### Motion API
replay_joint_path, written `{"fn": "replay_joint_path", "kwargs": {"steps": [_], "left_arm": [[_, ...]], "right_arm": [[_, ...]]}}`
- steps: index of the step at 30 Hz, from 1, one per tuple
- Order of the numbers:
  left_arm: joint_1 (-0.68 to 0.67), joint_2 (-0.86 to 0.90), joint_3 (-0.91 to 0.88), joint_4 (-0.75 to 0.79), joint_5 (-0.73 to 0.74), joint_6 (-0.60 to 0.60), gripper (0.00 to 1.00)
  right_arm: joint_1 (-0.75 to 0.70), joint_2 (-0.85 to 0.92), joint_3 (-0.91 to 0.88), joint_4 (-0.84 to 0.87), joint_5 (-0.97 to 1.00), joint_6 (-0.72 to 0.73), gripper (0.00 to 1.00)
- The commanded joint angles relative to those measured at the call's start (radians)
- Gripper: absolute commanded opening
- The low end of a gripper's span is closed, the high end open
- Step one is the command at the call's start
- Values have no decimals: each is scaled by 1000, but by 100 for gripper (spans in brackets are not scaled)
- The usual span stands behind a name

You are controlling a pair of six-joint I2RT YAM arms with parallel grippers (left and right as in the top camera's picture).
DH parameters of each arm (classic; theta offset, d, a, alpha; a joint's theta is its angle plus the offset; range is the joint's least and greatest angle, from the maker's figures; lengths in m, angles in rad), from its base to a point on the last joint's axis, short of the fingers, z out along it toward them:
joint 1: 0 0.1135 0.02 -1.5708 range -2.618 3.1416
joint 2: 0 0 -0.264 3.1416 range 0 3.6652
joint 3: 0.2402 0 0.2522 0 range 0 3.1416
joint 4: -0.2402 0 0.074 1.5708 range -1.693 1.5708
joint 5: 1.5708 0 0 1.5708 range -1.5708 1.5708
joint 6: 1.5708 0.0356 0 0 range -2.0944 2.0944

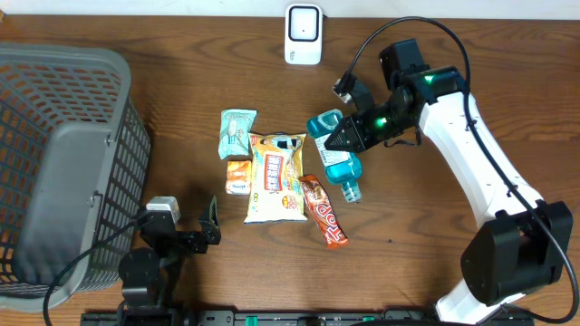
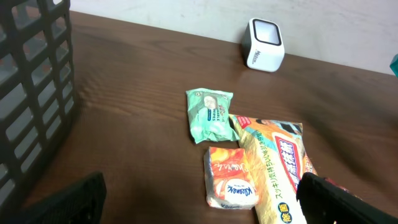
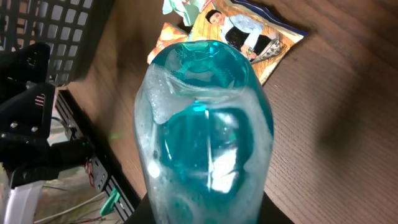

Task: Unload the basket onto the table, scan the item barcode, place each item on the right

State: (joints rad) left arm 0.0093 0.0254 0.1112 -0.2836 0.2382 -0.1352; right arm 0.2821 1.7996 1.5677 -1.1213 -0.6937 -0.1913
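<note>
At centre-right of the overhead view, the right gripper [image 1: 340, 138] is clenched on a blue mouthwash bottle [image 1: 343, 170] whose label cannot be read. The white barcode scanner [image 1: 303, 34] sits at top centre. The left gripper [image 1: 208, 231], lower left, stands released. A yellow snack bag [image 1: 276, 177] at centre bears Japanese writing.

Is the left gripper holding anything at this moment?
No. In the left wrist view the left gripper is open, its jaws wide apart with nothing between them.
</note>
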Motion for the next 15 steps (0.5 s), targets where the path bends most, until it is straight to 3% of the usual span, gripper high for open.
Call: {"fn": "replay_joint_path", "kwargs": {"steps": [1, 6, 15], "left_arm": [[-2, -2, -16, -22, 13, -12, 98], [-2, -2, -16, -22, 13, -12, 98], [-2, -2, -16, -22, 13, -12, 98]], "right_arm": [[8, -26, 8, -6, -176, -1, 1], [7, -26, 8, -188, -443, -153, 1], [7, -26, 8, -529, -453, -279, 1]]}}
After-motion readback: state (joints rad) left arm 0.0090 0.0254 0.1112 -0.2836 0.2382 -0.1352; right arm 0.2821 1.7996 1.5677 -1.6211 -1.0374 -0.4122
